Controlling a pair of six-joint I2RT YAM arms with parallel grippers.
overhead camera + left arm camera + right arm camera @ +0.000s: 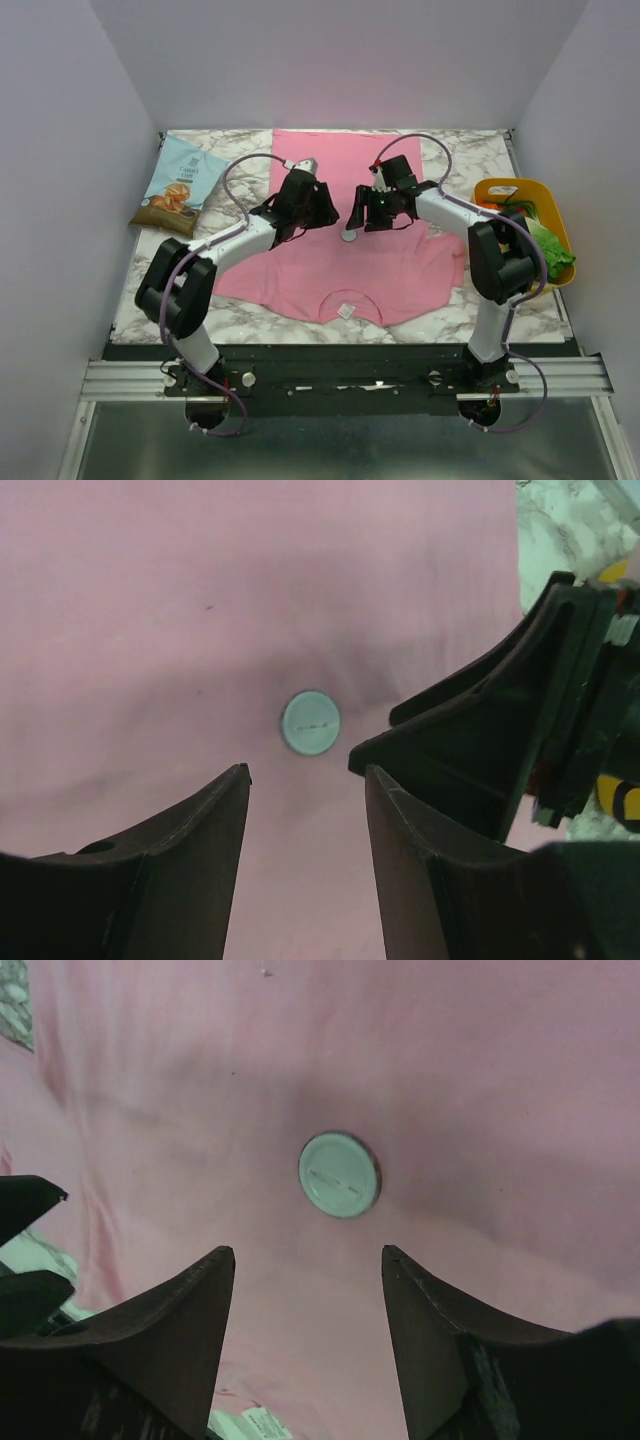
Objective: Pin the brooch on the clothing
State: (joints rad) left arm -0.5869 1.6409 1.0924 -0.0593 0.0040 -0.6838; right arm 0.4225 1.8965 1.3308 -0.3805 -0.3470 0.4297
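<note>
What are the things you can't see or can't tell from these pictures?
1. Top view: the brooch can be seen only as a small pale disc; the left gripper and right gripper crowd around its spot on the T-shirt.
2. Wrist views: the brooch's face hides its back, so whether its pin goes through the fabric cannot be told.
3. Top view: the neck label is too small to read.
4. Top view: the right arm covers part of the yellow basket.

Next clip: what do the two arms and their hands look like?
The left arm and right arm share white tube links and chunky black joints, each trailing a looping lilac cable. The left hand and right hand are black, with two broad fingers that curve and taper to blunt tips.
</note>
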